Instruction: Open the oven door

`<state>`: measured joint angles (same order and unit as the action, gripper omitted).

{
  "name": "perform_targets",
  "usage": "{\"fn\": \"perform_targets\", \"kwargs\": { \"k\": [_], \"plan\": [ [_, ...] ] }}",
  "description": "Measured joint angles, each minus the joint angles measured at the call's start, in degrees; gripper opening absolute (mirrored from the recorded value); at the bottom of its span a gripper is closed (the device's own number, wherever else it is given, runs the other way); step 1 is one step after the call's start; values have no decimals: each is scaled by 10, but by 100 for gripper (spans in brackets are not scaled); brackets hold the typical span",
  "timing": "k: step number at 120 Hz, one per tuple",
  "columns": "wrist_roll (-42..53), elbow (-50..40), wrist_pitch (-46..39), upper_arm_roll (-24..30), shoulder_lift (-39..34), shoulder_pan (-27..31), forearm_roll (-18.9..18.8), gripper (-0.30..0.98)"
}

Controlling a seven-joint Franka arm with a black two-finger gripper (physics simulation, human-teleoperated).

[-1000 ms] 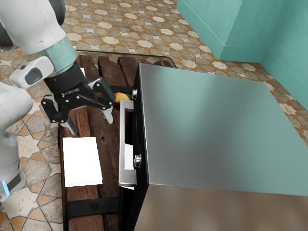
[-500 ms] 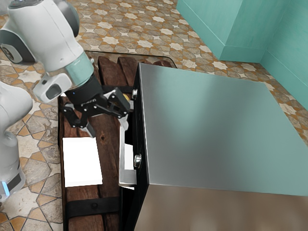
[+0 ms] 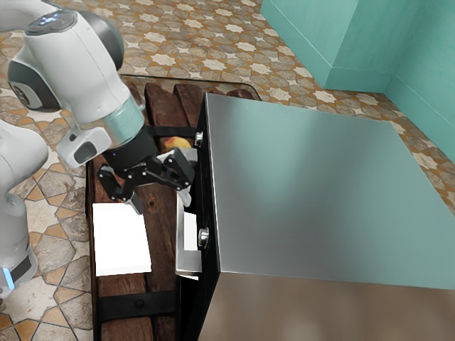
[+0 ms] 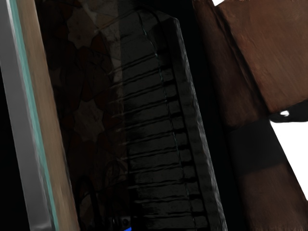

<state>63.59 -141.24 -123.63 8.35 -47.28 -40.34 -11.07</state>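
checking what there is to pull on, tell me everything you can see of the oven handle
The handle is a long, straight silver-grey bar, metal by its look, running along the dark front of the oven and standing off it. Its end nearer the exterior camera turns in toward that front, beside a round knob. The open hand hides part of its farther stretch, with one fingertip right at the bar; whether they touch, I cannot tell.

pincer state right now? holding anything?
Pincer: open, holding nothing; its two fingers stand well apart, one close by the oven handle in the exterior view, not clamped on it.
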Motion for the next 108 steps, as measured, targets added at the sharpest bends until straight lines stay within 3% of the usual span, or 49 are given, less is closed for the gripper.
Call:
{"fn": "perform_targets", "kwargs": {
  "k": [54,72,78,84,92,95,98,102,108],
  "plan": [
    [0,-19,-9,-1,4,0,0,69],
    [-7,-18,29,-4,-10,1,11,68],
    [-11,-18,57,42,-41,21,25,63],
    [-14,-22,91,144,-99,49,62,64],
    [-26,-15,170,367,-149,25,158,65],
    [-37,51,215,430,-155,-8,187,66],
    [-49,188,263,469,-157,-31,181,66],
    [-64,359,319,487,-142,-39,136,67],
    [-81,554,386,415,-57,13,32,68]
  ]
}}
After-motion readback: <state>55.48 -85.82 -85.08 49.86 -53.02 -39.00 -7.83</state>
